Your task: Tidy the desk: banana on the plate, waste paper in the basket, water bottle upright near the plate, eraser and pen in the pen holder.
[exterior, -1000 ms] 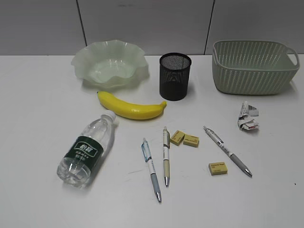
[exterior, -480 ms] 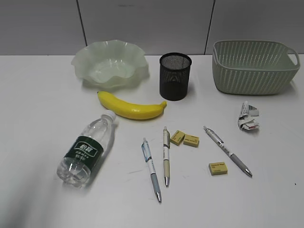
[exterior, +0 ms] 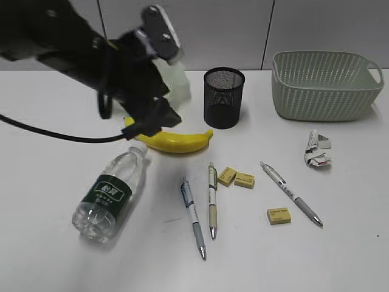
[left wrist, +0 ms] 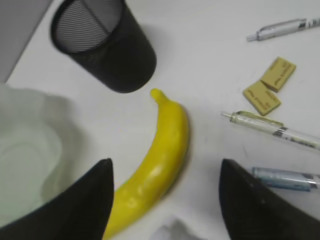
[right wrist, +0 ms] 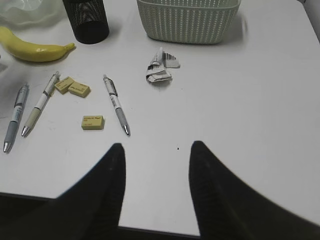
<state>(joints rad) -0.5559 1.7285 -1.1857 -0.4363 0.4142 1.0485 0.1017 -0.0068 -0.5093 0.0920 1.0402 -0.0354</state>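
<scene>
The yellow banana (exterior: 182,141) lies in front of the pale green plate (exterior: 178,85), which my left arm mostly hides. My left gripper (exterior: 155,118) hovers over the banana's left end; in the left wrist view it is open (left wrist: 166,162) with the banana (left wrist: 160,160) between its fingers, not touching. The water bottle (exterior: 112,190) lies on its side. Three pens (exterior: 212,198) and three erasers (exterior: 245,180) lie mid-table. The black mesh pen holder (exterior: 224,97) stands upright. Crumpled waste paper (exterior: 317,149) lies before the basket (exterior: 325,85). My right gripper (right wrist: 157,146) is open and empty above the near table edge.
The plate's wavy rim (left wrist: 30,155) sits just behind the left gripper's fingers, and the pen holder (left wrist: 107,47) is just beyond the banana's tip. The table's front edge (right wrist: 165,231) lies under the right gripper.
My left arm has come into the exterior view from the left and now hangs over the plate and the banana's left end. No object on the table has moved.
</scene>
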